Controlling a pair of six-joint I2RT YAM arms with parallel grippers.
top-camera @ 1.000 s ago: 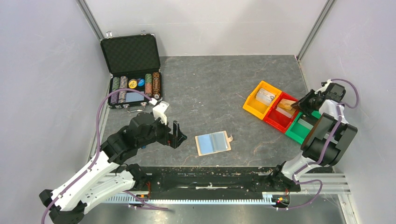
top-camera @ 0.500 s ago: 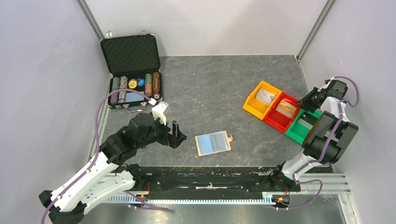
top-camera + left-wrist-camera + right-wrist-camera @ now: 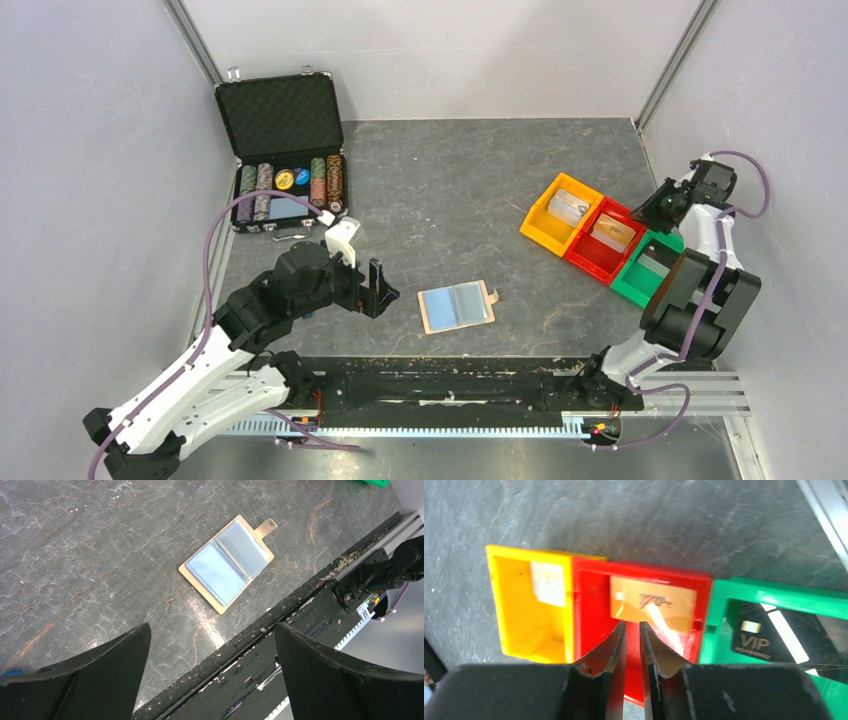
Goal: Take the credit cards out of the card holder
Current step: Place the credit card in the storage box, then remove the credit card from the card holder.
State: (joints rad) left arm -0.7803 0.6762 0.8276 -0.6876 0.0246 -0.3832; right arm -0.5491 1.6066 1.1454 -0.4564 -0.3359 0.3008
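The card holder (image 3: pixel 457 306) lies open and flat on the table, tan with blue lining and a small tab; it also shows in the left wrist view (image 3: pixel 227 562). Only blue lining shows in its pockets. My left gripper (image 3: pixel 375 288) is open and empty, just left of it (image 3: pixel 212 627). Three credit cards lie in bins: a pale one (image 3: pixel 547 577) in the orange bin (image 3: pixel 545 225), an orange-printed one (image 3: pixel 654 602) in the red bin (image 3: pixel 590 258), a dark one (image 3: pixel 764 635) in the green bin (image 3: pixel 630 283). My right gripper (image 3: pixel 652 212) hovers over the red bin, empty, jaws a narrow gap apart (image 3: pixel 632 625).
A black chip case (image 3: pixel 280 120) with striped poker chips stands open at the back left. The black rail (image 3: pixel 450 385) runs along the table's front edge. Grey walls close in on both sides; the right arm is near the right wall.
My right gripper has let go of the orange-printed card, which now lies in the red bin, and has drawn back up and right. The left arm and card holder have not moved.
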